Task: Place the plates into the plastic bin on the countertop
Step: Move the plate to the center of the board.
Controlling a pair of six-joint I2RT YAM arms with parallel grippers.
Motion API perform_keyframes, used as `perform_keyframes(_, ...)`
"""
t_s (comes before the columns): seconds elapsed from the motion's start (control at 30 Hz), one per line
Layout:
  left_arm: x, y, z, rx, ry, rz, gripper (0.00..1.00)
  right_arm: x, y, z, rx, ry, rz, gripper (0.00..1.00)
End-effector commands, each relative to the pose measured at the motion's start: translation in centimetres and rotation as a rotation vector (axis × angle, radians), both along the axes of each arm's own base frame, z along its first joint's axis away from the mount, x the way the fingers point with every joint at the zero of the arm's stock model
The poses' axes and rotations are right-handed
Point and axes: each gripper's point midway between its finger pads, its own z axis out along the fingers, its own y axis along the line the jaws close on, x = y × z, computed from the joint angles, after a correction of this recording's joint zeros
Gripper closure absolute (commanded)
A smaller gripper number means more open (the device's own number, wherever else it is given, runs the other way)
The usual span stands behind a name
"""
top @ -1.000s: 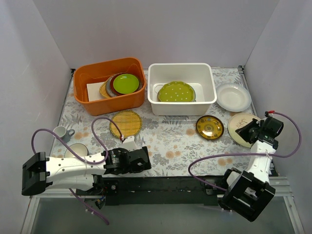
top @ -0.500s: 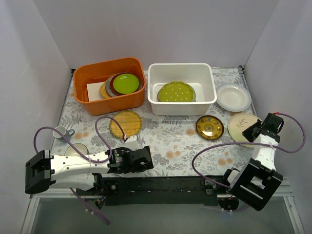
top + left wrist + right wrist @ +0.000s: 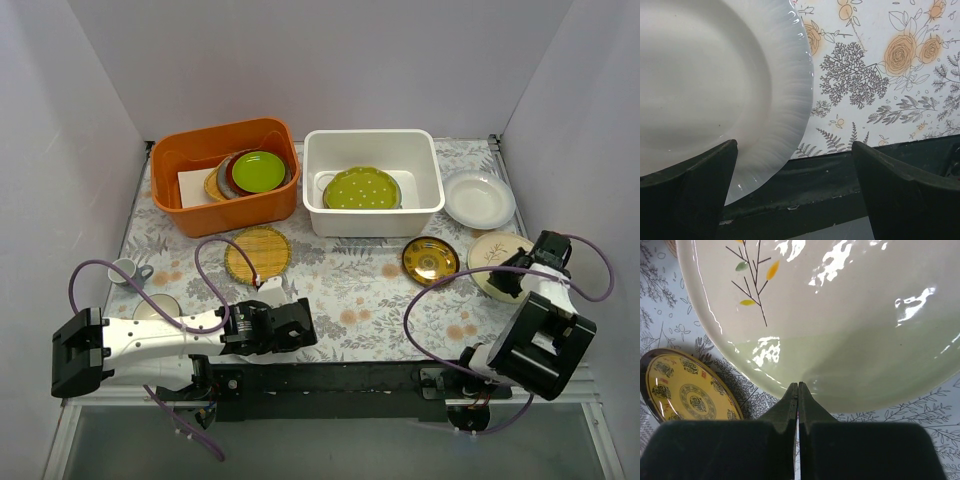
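Note:
The white plastic bin (image 3: 372,215) stands at the back centre and holds a green white-dotted plate (image 3: 361,188). On the floral countertop (image 3: 350,290) lie a woven yellow plate (image 3: 257,254), a dark-and-gold plate (image 3: 430,260), a plain white plate (image 3: 479,199) and a tan plate with a twig motif (image 3: 492,255). My right gripper (image 3: 508,282) is shut, and its tips (image 3: 798,385) touch the tan plate's (image 3: 840,315) near rim. My left gripper (image 3: 290,325) is open and empty (image 3: 794,145) near the table's front edge. A ribbed white plate (image 3: 715,85) lies beside its left finger.
An orange tub (image 3: 225,205) at the back left holds stacked green and maroon plates (image 3: 255,172). A small white cup (image 3: 125,270) and a cream saucer (image 3: 158,306) sit at the front left. Walls close in on three sides. A black rail (image 3: 830,175) runs along the front edge.
My right arm has turned a little, and its gripper has come down to the tan plate's front rim. The left arm has shifted slightly right. No plate has moved.

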Motion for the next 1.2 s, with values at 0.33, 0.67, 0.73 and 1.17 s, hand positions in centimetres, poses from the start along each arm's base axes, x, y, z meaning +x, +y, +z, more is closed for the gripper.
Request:
perform_keyframes(0.33,0.3,-1.0,2.0,-0.067,0.0,0.044,0.02,0.6,3.1,-2.3,0.035,0.021,0.19,0.99)
perform_keyframes(0.67,0.5,-0.9,2.7,-0.086,-0.013,0.056,0.02,-1.0,7.6,-3.8,0.095,0.077,0.364,0.99)
perform_keyframes(0.73,0.6,-0.9,3.1,-0.092,-0.019,0.058,0.02,-1.4,8.4,-3.8,0.119,0.074,0.387,0.99)
perform_keyframes(1.17,0.8,-1.8,3.6,-0.097,-0.024,0.044,0.02,-3.9,14.3,-3.6,0.191,0.143,0.571,0.99)
